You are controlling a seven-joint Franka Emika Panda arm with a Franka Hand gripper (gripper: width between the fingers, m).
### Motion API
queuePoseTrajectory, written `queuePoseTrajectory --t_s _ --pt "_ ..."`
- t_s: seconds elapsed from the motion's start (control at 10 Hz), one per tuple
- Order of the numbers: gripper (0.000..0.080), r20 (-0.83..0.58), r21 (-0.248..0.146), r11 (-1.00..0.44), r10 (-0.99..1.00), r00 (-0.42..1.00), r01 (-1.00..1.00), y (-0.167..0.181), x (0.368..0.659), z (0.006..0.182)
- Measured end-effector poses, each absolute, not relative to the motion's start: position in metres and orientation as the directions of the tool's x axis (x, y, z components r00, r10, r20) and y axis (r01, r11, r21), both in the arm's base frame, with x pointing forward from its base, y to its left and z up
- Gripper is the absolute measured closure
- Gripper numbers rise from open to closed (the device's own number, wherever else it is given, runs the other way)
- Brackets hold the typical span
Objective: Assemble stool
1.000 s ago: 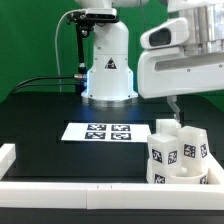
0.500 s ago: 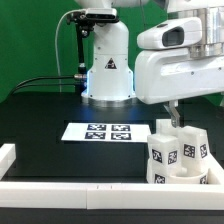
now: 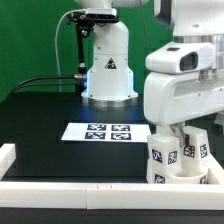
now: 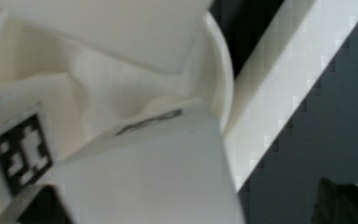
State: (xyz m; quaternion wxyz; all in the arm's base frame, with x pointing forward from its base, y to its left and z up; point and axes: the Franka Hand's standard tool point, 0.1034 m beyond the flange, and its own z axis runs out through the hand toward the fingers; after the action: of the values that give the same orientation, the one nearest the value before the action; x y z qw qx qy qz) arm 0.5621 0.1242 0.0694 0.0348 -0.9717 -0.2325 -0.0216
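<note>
The white stool stands at the exterior view's lower right, in the corner of the border rails. Its chunky tagged legs stand upright on the round seat. My gripper has come down onto the top of the legs, and a grey finger shows below the big white hand. In the wrist view white legs with marker tags, the round seat and a border rail fill the picture. My gripper is open, with dark fingertips wide apart on either side of the white part.
The marker board lies mid-table in front of the robot base. White border rails run along the front edge and the right side. A black cable curves at the left.
The arm has come down and toward the stool. The hand now covers the top of the rear leg, which showed free below it a second ago.
</note>
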Motion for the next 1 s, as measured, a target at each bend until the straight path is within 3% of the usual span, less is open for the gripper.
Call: queuePoseTrajectory --t_s 0.1,0.3,0.4,0.5,0.8,1.0 --pt "0.0151 0.059 -0.058 -0.895 0.440 0.896 0.443 0.1235 0.5627 0.0698" --pt "0.0388 0.057 -0.059 -0.905 0.418 0.907 0.421 0.1227 0.5627 0.0695" --pt "0.0388 0.053 -0.063 -0.931 0.356 0.933 0.359 0.1219 0.5628 0.0695" --pt "0.0465 0.046 -0.068 -0.962 0.263 0.964 0.266 0.1218 0.5632 0.0700" --pt "0.0465 0.015 -0.081 -0.979 -0.190 0.982 -0.188 0.1226 0.5648 0.0740" --pt "0.0465 -0.017 -0.086 -0.811 -0.580 0.815 -0.579 0.1240 0.5641 0.0728"
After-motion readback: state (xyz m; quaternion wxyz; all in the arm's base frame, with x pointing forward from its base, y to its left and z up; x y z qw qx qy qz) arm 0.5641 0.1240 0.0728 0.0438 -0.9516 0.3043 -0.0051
